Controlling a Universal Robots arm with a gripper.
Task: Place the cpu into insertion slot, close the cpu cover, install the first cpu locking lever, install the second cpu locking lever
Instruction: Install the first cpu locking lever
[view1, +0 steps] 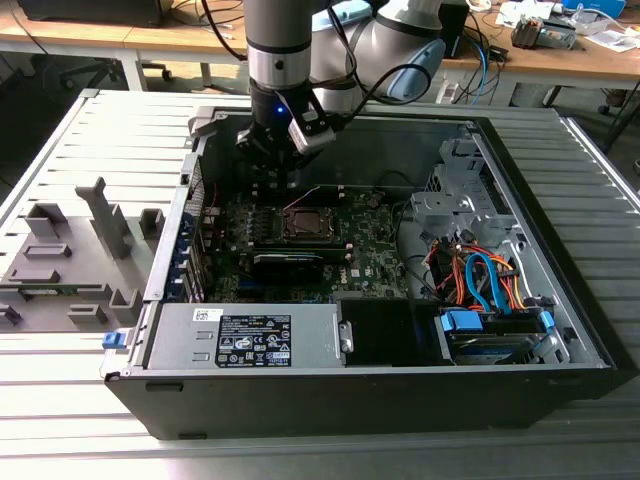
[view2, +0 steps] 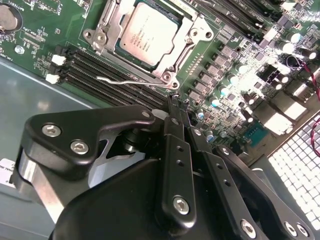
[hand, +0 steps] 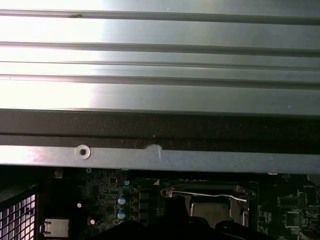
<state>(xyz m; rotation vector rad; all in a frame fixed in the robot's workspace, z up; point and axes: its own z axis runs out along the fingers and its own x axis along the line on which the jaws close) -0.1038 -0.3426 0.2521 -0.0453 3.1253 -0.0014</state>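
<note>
The cpu (view2: 147, 32) lies flat in the insertion slot on the green board, its silver top facing up. The cpu cover (view2: 189, 44) is down over it, framing the chip and hiding most of the slot. A thin wire locking lever (view2: 125, 79) runs along one side of the socket, its end free beside the memory slots. My gripper (view2: 179, 104) hovers just off that side of the socket, black fingers shut together and holding nothing. In the exterior view the gripper (view1: 275, 172) hangs inside the case, behind and towards the exterior view's left of the socket (view1: 305, 225).
The open computer case has a raised rim (hand: 160, 156) close to my wrist. A power supply (view1: 245, 340) fills the front, with a drive cage and coloured cables (view1: 480, 280) on the exterior view's right. Grey fixtures (view1: 70, 250) stand on the table outside the case.
</note>
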